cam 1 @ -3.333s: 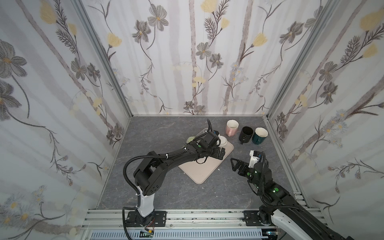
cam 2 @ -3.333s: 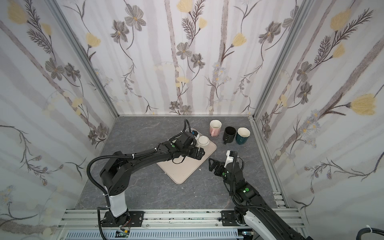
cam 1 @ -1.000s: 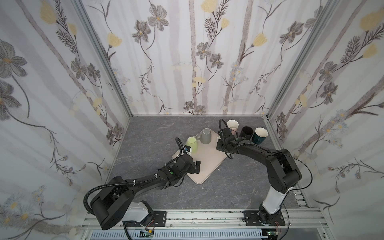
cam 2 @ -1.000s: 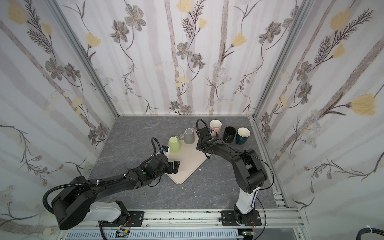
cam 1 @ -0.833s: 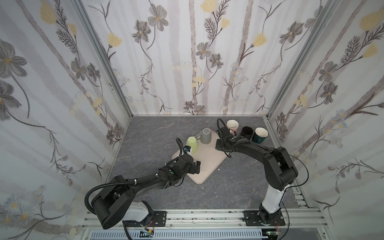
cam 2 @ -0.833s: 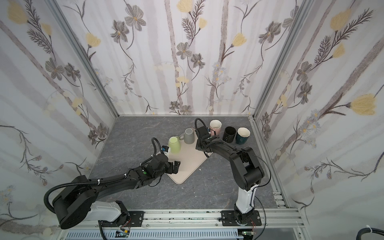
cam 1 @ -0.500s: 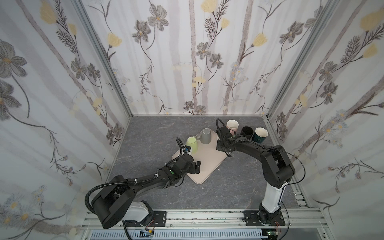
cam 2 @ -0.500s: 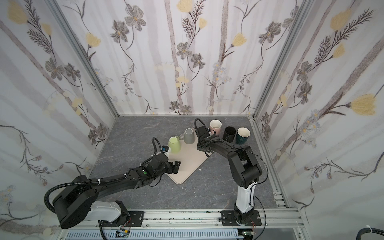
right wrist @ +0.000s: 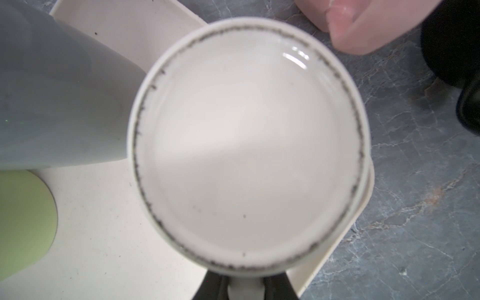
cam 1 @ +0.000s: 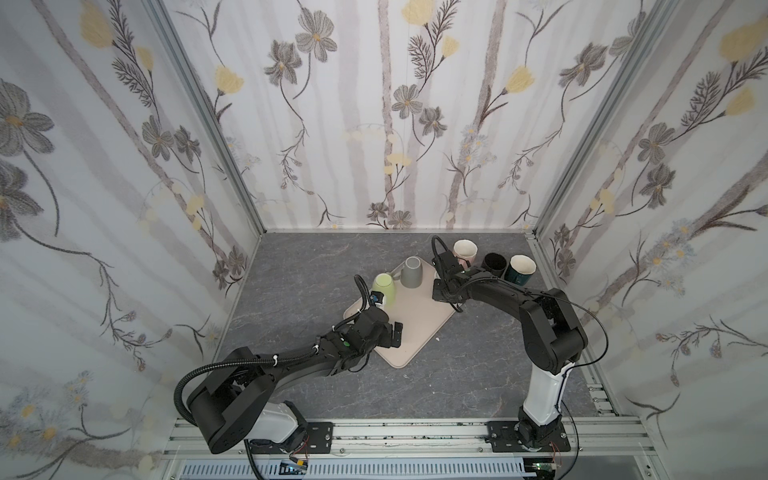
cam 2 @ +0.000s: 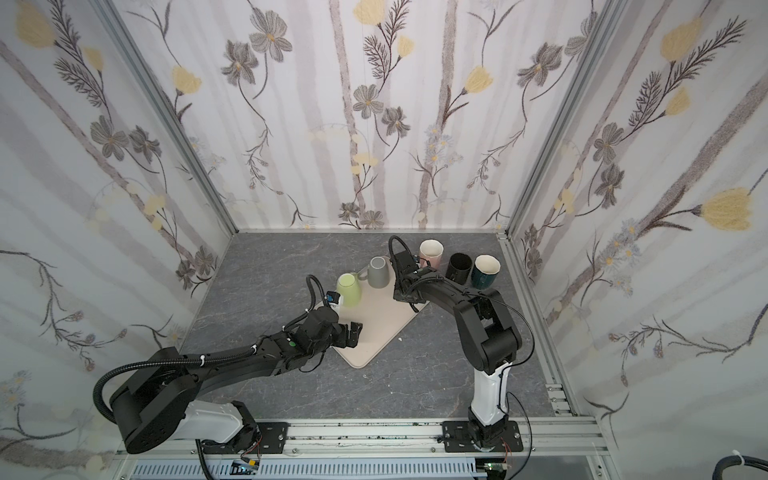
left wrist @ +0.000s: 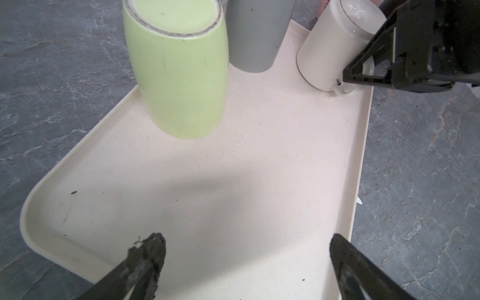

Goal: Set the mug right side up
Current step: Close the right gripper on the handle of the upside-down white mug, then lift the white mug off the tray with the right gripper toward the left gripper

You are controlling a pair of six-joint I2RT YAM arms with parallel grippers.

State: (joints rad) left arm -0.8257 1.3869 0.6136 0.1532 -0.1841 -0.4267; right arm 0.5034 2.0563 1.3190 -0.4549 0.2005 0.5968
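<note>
Nearest, the left gripper [left wrist: 245, 242] hangs over the near end of the tray [left wrist: 259, 168] with its jaws wide apart, holding nothing. Farther along the tray stand a green mug [left wrist: 179, 78] and, just beside it, a grey mug [left wrist: 254, 33], both bottom-up. At the tray's far right corner the white mug [right wrist: 246, 140] also sits upside down. The right wrist view shows the right gripper [right wrist: 245, 283] clamped on its handle [right wrist: 245, 292]. Beyond the tray, on the tabletop [cam 1: 311, 266], a pink mug [cam 1: 464, 250], a black mug [cam 1: 494, 262] and a teal mug [cam 1: 521, 268] stand mouth-up in a row.

The step in hand looks like the grasp of the white mug, with the turning itself not yet done. The next move, I judge, calls for a lift clear of the tray rim and the nearby grey mug. Then comes a half-roll of the wrist to bring the mouth up, and a level set-down.
</note>
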